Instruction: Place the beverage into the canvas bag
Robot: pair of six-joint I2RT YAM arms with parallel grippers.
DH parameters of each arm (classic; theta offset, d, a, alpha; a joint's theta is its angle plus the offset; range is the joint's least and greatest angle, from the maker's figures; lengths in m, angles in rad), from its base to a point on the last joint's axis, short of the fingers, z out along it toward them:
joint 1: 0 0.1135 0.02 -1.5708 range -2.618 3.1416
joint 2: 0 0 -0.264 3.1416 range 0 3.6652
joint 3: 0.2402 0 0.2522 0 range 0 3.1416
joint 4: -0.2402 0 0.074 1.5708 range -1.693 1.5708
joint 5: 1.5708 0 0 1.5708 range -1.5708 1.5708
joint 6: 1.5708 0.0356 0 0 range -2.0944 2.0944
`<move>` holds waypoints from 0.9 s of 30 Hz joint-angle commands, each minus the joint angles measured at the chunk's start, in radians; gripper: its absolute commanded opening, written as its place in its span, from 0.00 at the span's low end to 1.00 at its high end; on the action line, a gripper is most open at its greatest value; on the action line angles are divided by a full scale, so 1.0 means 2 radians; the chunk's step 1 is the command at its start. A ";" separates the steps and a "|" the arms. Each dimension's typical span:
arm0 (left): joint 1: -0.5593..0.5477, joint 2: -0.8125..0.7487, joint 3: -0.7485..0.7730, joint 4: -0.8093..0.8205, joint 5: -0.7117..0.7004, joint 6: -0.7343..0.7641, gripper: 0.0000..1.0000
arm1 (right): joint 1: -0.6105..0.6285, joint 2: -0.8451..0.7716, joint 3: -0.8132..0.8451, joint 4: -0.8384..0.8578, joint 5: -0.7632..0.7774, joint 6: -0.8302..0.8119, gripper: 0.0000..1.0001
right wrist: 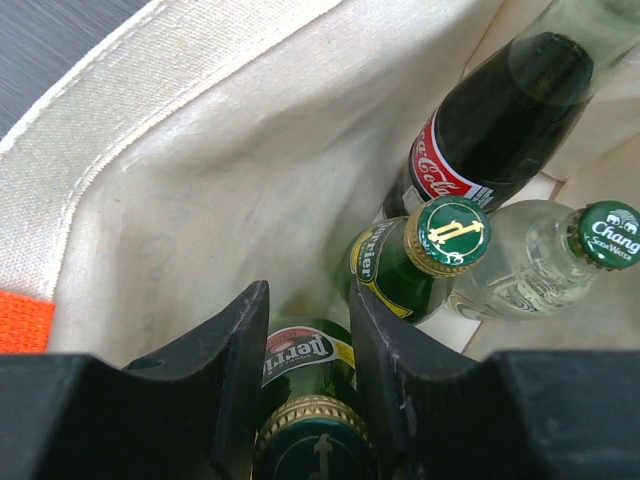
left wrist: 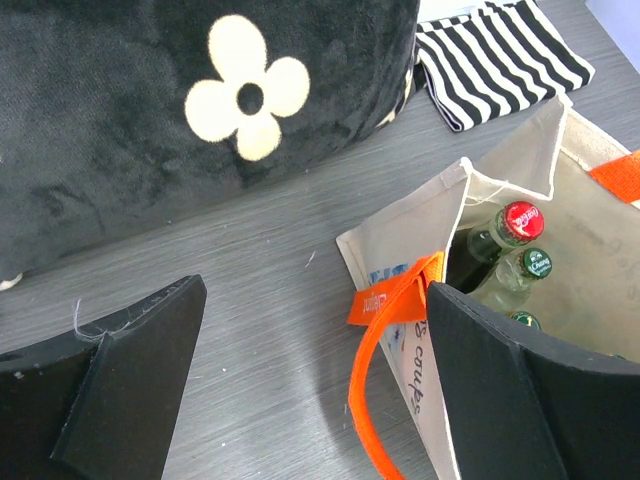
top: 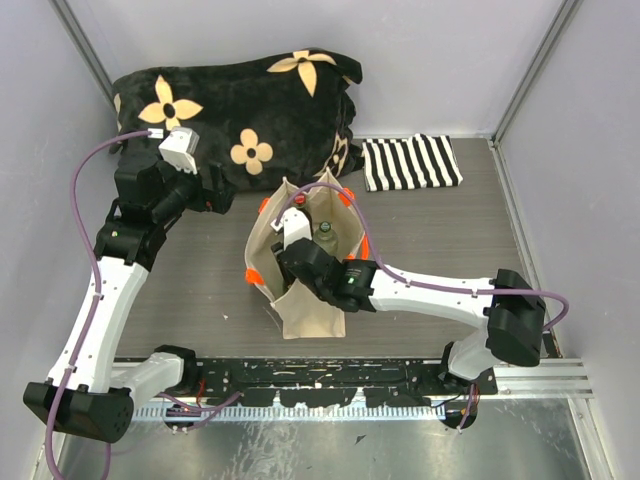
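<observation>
A: Big stuff first?
B: Biggest is black flowered cushion [top: 230, 100], behind the canvas bag [top: 310, 315]. Striped cloth [top: 410, 163] at bag's back-right
A: Grippers?
B: L gripper [left wrist: 312, 300] spread wide, just left of bag. R gripper [right wrist: 308, 310] down inside bag, clamped on green Perrier bottle [right wrist: 300, 352] at the neck
A: Other bottles?
B: 3 more in bag beside it: cola bottle [right wrist: 480, 140], clear Chang bottle [right wrist: 540, 265], 2nd Perrier [right wrist: 415, 260]

Bag mouth crowded: right gripper [right wrist: 308, 300] down inside canvas bag [top: 310, 315], jaws clamped on Perrier bottle [right wrist: 303, 355]. Second Perrier [right wrist: 400, 265], cola bottle [right wrist: 480, 130] and clear Chang bottle [right wrist: 530, 270] packed just beside. Orange handle [left wrist: 370, 370] hangs over rim. Left gripper [left wrist: 315, 290] spread wide over bare table [left wrist: 270, 400] strip between cushion [left wrist: 120, 120] and bag. Striped cloth [top: 410, 163] at far edge; table right of bag passable.
</observation>
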 commanded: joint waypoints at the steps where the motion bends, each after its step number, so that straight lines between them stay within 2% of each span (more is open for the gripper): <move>1: 0.002 -0.006 -0.002 0.009 0.011 -0.001 0.99 | -0.004 -0.007 0.004 0.075 0.000 -0.005 0.01; 10: 0.001 -0.014 -0.007 0.006 0.013 0.002 0.99 | -0.004 -0.003 -0.021 0.061 0.003 0.008 0.01; 19: 0.002 -0.026 -0.017 0.005 0.017 0.002 0.99 | -0.004 -0.008 0.011 -0.016 0.018 0.019 0.01; 27: 0.001 -0.030 -0.020 0.006 0.019 -0.002 0.99 | -0.004 0.014 -0.013 0.002 -0.006 0.025 0.01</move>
